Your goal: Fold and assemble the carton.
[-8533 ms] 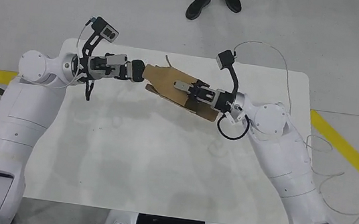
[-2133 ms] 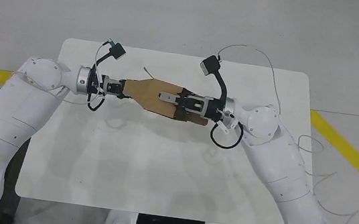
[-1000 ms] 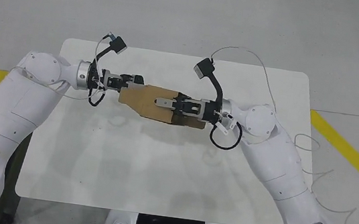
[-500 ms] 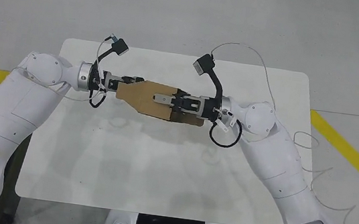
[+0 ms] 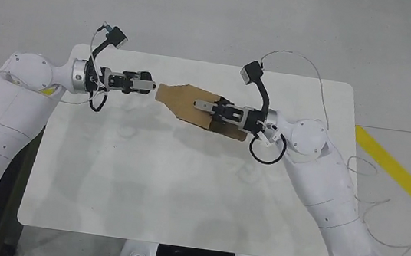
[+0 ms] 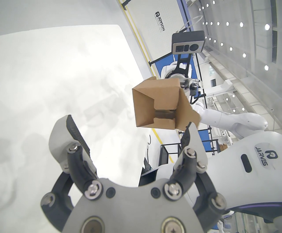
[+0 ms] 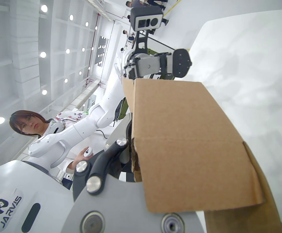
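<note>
I have the carton (image 5: 182, 100) up over the far middle of the table (image 5: 182, 195), held from its right end by the right gripper (image 5: 208, 107). That gripper comes in from the right and is clamped on one carton wall. From above I see one finger (image 5: 202, 105) lying flat on the upper face. In the right wrist view a dark pad edge (image 7: 133, 152) sits against the inner side of the same wall.

The carton is plain brown board, squared up into a tube lying on its side, with its long axis running left to right. In the top view its left end narrows to a blunt tip. Through the left wrist view I look straight into that open left end. The walls form a box shape, and one flap at the mouth stands swung outward. Deep inside, the far flaps leave a dark gap.

The left gripper (image 5: 149, 84) sits just left of the carton's mouth, at about the same height, and points right at it. Its fingers (image 6: 75, 132) are spread wide with nothing between them. One fingertip overlaps the swung flap in the left wrist view, so I cannot tell whether it touches the board.

A thin cable (image 5: 306, 59) arcs over the far right of the table from the right arm.
</note>
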